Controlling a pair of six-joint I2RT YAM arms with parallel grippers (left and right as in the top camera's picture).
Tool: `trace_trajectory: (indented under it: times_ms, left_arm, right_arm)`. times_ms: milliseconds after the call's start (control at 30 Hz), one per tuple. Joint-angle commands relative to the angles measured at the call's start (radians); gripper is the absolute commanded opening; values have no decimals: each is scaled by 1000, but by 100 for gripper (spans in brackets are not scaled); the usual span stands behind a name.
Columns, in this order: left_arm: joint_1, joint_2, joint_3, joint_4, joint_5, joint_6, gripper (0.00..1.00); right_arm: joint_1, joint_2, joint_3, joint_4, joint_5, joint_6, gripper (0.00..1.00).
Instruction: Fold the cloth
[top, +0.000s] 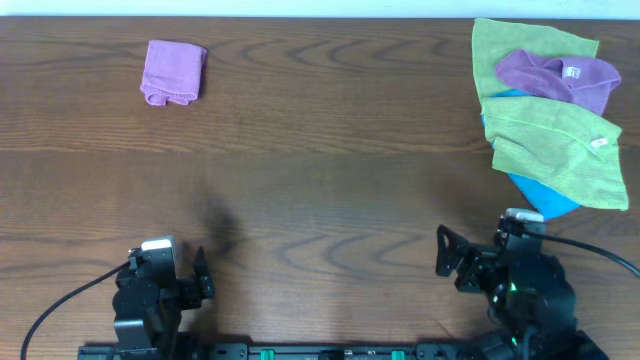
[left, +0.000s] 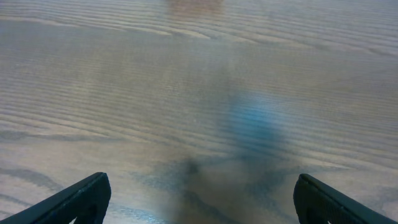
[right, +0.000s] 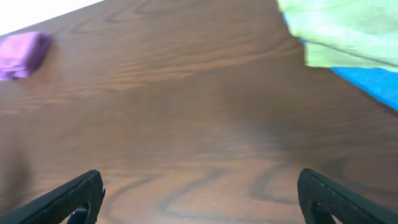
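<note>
While both arms sat low along the bottom edge of the overhead view, the left tool rested at lower left and the right tool at lower right, each well above the dark brown wood-grain worktop. In the left wrist view the two black fingers of the left tool stood wide apart at the bottom corners, with only bare wood between them. The right tool was spread just as wide, its fingers framing bare wood in the same way.

A small folded lilac-purple terry cloth lay in the upper left of the overhead view, well apart from both tools. At the upper right lay a loose pile. A large lime-green cloth was spread at the top, and a crumpled purple cloth with a white tag sat on it. Below that a second lime-green cloth covered most of a bright blue cloth, whose corner poked out at the bottom edge of the pile, near the right arm.
</note>
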Motion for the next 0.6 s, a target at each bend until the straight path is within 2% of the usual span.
trace_trajectory:
  times_ms: [0, 300, 567]
  left_arm:
    - [-6, -10, -7, -4, -16, 6, 95]
    - [-6, -10, -7, -4, -16, 6, 95]
    - [-6, -10, -7, -4, -16, 6, 95]
  right_arm:
    - [-65, -51, -91, 37, -24, -127, 99]
    - [-264, -255, -279, 61, -113, -323, 99]
    - [-293, -317, -343, 47, -132, -376, 99]
